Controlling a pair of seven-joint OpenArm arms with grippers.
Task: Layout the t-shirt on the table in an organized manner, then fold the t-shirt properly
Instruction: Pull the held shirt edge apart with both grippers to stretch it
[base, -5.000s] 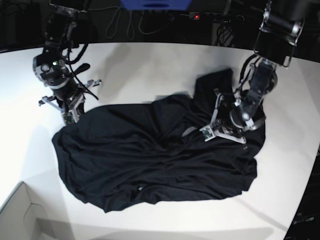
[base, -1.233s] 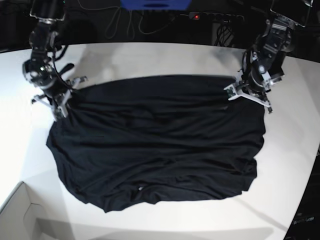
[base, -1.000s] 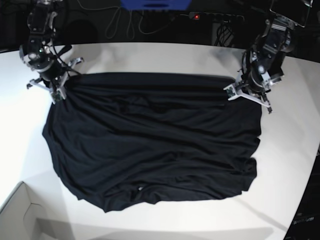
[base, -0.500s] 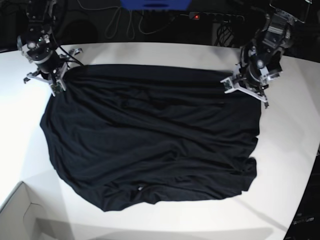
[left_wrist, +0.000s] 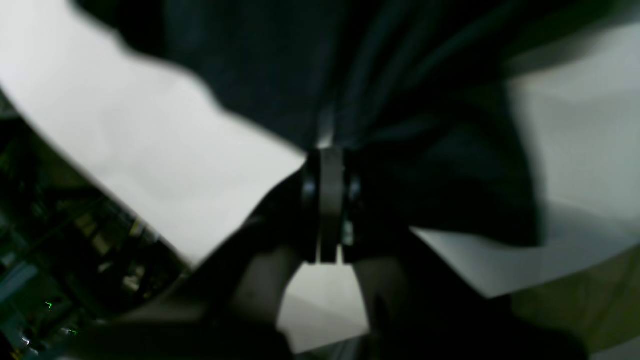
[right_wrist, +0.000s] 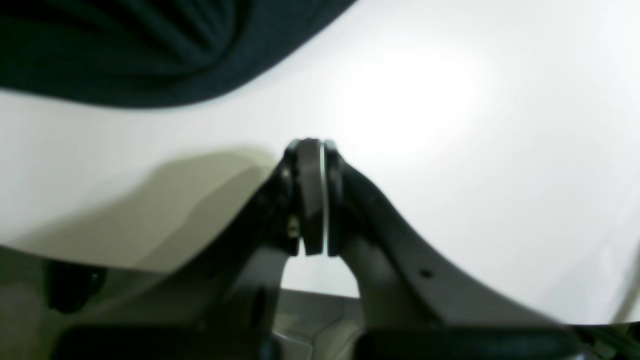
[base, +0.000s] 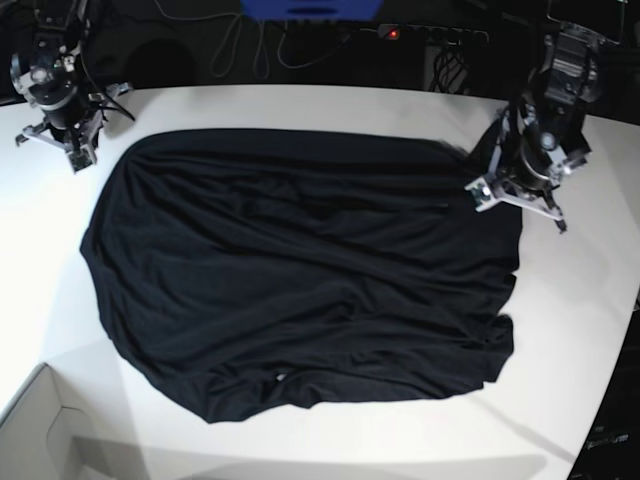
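Note:
The black t-shirt (base: 300, 270) lies spread wide and wrinkled on the white table (base: 300, 105). My left gripper (base: 505, 190) is at the shirt's far right corner. In the left wrist view the gripper (left_wrist: 322, 150) is shut on a bunch of the shirt's fabric (left_wrist: 300, 60). My right gripper (base: 72, 150) is off the shirt, beyond its far left corner. In the right wrist view it (right_wrist: 312, 145) is shut with nothing in it, above bare table (right_wrist: 450, 125), and the shirt's edge (right_wrist: 125, 50) lies apart from it.
A pale cardboard box (base: 40, 430) sits at the near left corner. Cables and a power strip (base: 430, 35) run behind the table's far edge. The table's curved edge (base: 605, 400) falls away at the near right.
Both arms pulled the bunched shirt out wide toward the far edge. The right gripper has let go of the left corner and moved up-left. The left gripper shifted slightly right with the fabric.

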